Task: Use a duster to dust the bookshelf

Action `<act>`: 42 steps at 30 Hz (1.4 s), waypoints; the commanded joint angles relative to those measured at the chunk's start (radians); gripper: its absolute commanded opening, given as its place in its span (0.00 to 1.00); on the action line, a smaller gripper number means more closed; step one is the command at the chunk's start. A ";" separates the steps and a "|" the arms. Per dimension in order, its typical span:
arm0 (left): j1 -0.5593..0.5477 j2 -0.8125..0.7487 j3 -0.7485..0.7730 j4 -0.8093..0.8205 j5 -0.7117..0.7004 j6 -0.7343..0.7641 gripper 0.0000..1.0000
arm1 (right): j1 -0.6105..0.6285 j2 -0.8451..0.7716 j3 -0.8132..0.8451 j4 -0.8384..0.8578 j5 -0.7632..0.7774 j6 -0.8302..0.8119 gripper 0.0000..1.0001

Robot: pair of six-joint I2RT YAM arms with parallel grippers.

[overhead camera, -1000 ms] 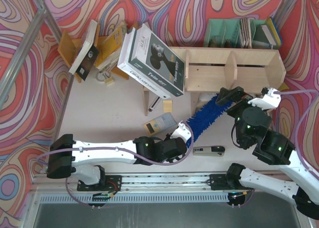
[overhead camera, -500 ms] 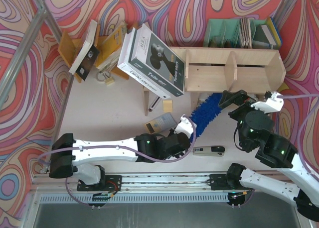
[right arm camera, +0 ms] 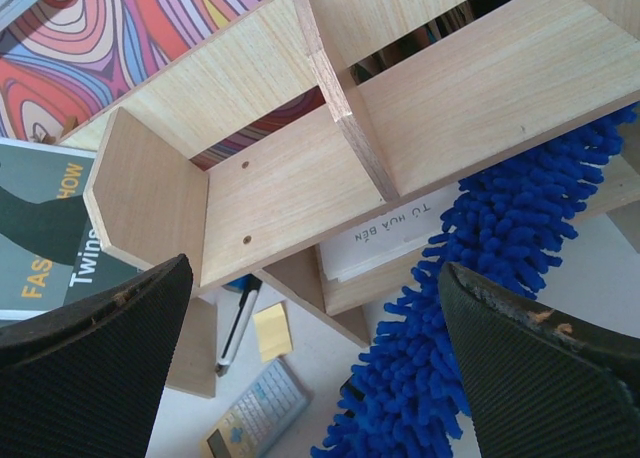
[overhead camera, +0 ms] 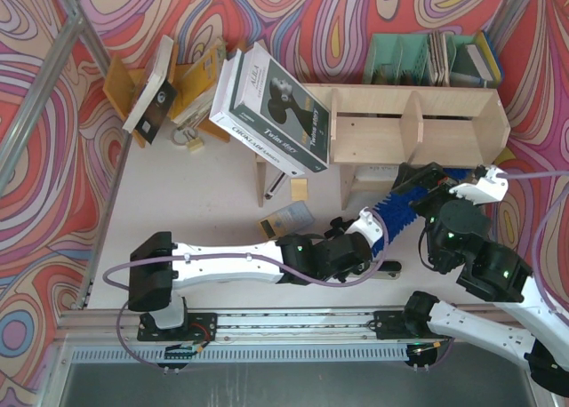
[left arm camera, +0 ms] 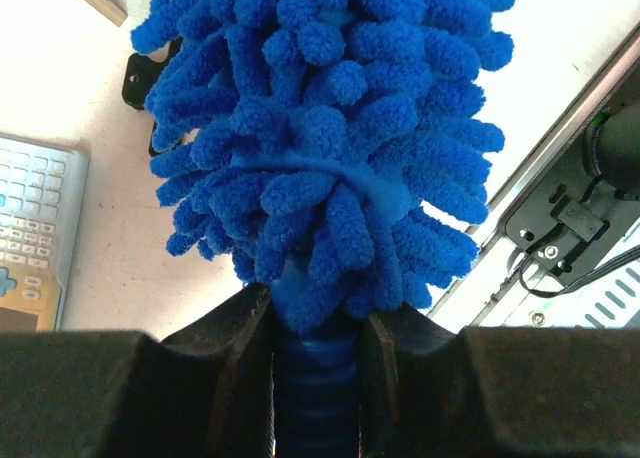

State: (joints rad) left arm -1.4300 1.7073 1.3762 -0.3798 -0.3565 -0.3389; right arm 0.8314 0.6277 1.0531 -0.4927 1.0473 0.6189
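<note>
Since the bookshelf (overhead camera: 418, 127) sits by the table's (overhead camera: 204, 194) far right corner with the duster (overhead camera: 400, 207) angled against its lower level, the left gripper (left arm camera: 315, 323), clamped on the handle (left arm camera: 315, 398), probably wants flat sweeps along the boards, empty wide-open right gripper (overhead camera: 420, 178) hanging clear.

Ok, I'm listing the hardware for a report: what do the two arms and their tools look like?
The left arm and right arm have white link shells between chunky black joint housings with small green lights. A lilac cable loops along each. The left tool and right tool are black; the right one's pads are broad, finely ribbed and chipped at the edges.
</note>
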 commanded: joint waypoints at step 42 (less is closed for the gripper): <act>0.046 -0.003 -0.012 0.007 0.139 -0.002 0.00 | -0.003 -0.014 -0.010 -0.001 0.056 -0.019 0.99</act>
State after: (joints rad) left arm -1.3815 1.7088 1.3945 -0.4007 -0.2573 -0.3363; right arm 0.8314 0.6155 1.0431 -0.4961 1.0687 0.6117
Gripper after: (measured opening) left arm 0.343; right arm 0.987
